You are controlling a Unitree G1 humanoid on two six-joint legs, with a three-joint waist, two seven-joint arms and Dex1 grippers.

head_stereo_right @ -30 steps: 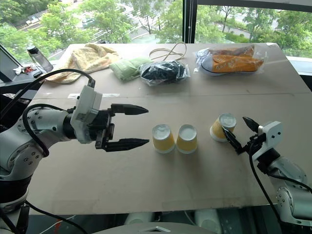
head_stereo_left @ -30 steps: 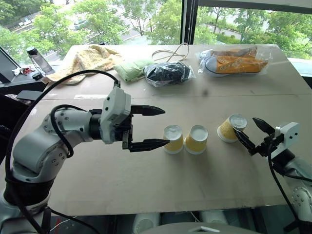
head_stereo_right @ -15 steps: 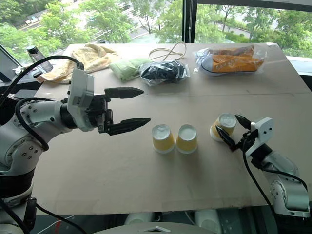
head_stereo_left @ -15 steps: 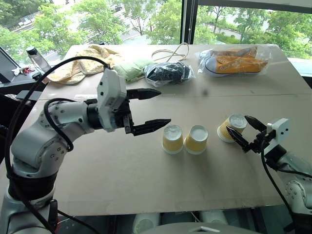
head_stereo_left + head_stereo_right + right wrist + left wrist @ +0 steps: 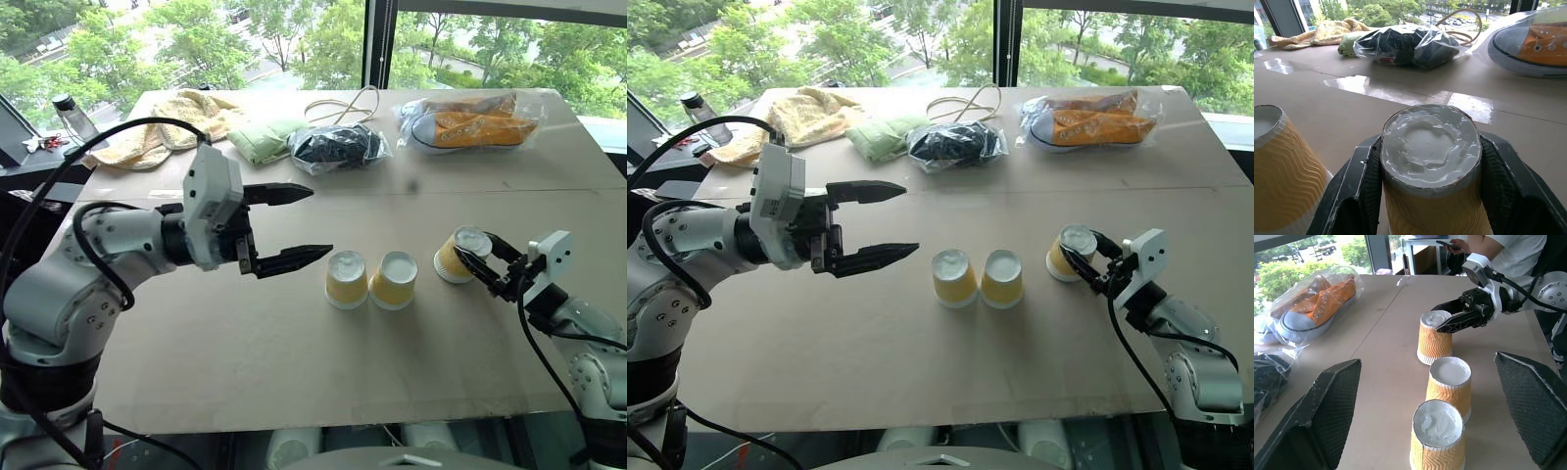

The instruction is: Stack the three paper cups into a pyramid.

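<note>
Looking at the surface [image 5: 294, 372], you see the three paper cups standing upside down, white bases up, in a loose row nearer the near edge than the far one. The middle cup [image 5: 395, 280] and the cup on the robot's left [image 5: 347, 279] stand just beside each other, almost touching, around the middle of the surface. The third cup [image 5: 458, 256] stands apart from them, toward the right edge, and it stands straight.

Your right pincer [image 5: 477, 260] is pinching this third cup near its white base: in the right wrist view the two black fingers [image 5: 1359, 186] press against both sides of the ribbed wall, just under the base. The cup's rim seems to rest on the surface, but you cannot tell this for sure.

Your left pincer [image 5: 294, 225] is spread wide and holds nothing. It hovers above the surface, to the robot's left of the cup pair, and its fingers point toward the cups. In the left wrist view all three cups line up between its two fingers.

Along the far edge lie a yellow towel [image 5: 162, 122], a green cloth [image 5: 263, 138], a bag with something dark [image 5: 338, 147], a looped cord [image 5: 345, 104] and orange shoes in a clear bag [image 5: 472, 121]. A bottle [image 5: 78, 119] stands beyond the far left corner.
</note>
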